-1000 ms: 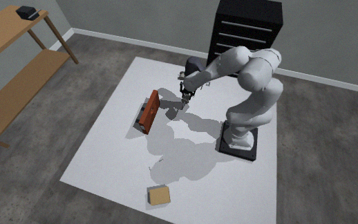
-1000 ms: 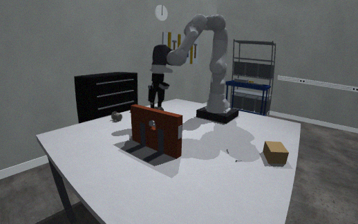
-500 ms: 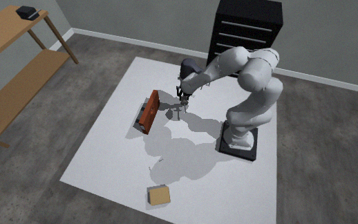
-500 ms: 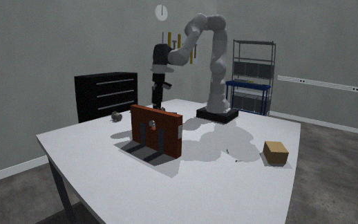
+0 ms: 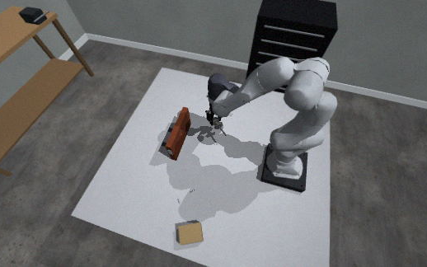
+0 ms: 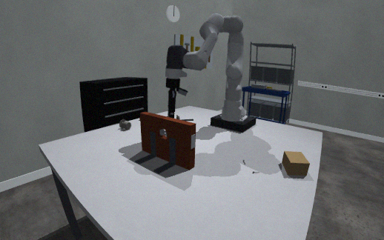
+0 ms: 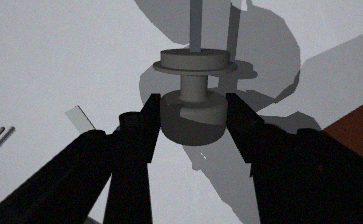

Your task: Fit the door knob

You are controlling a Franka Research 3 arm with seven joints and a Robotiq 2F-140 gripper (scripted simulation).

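Gripper (image 5: 213,120) (image 6: 171,115) (image 7: 193,107) pinches the door knob (image 5: 217,123) (image 6: 179,118) (image 7: 194,124) by its grip. Likely rigid, smallish metal; smooth, may twist—grip seems the right hold, spindle (image 5: 223,131) (image 6: 187,119) (image 7: 195,25) left free. Upright wooden panel (image 5: 179,133) (image 6: 181,141) (image 7: 359,131) stands beside the tool; spindle points away, probably needs turning. Spare knob-like piece (image 6: 125,124) beyond the panel's edge.

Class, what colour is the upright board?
Reddish-brown, clearest in the exterior view.
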